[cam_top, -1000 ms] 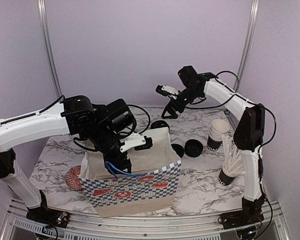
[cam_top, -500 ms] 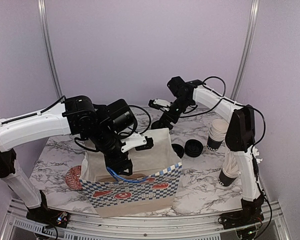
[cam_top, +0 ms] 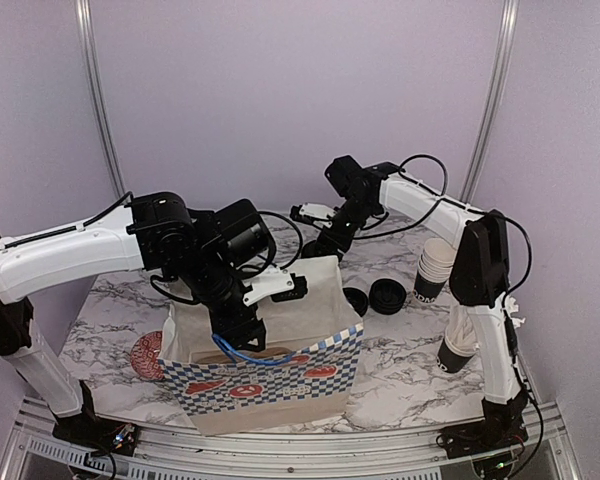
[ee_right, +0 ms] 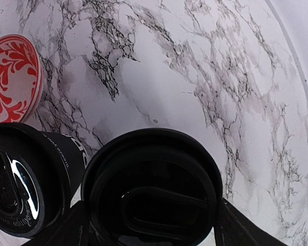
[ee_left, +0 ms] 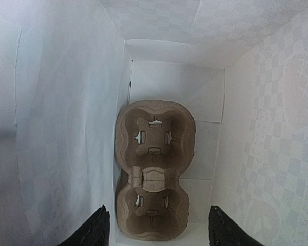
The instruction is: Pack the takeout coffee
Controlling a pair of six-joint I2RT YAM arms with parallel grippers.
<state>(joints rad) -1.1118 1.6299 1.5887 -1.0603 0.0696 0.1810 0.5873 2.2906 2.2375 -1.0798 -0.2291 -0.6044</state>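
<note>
In the right wrist view a takeout coffee cup with a black lid [ee_right: 153, 192] stands on the marble table directly under my right gripper [ee_right: 154, 230]. The gripper is open, with one finger on each side of the lid. A second lidded black cup with white lettering [ee_right: 25, 179] stands just to its left. In the top view my right gripper [cam_top: 326, 244] hangs behind the paper bag [cam_top: 280, 375] and covers the cups. My left gripper [cam_top: 238, 332] is inside the bag, open and empty [ee_left: 156, 233], above a brown cardboard two-cup carrier [ee_left: 154, 169] lying on the bag's floor.
A red patterned bowl [ee_right: 10, 77] lies beyond the cups, and another [cam_top: 145, 355] sits left of the bag. Two loose black lids [cam_top: 385, 297], a stack of cream-lined cups [cam_top: 437, 265] and a cup full of straws [cam_top: 460, 345] stand at the right. The bag's white walls [ee_left: 51, 128] close in on the left gripper.
My right gripper has swung left and down from above the table to just over the lidded cups behind the bag. My left gripper has stayed inside the bag.
</note>
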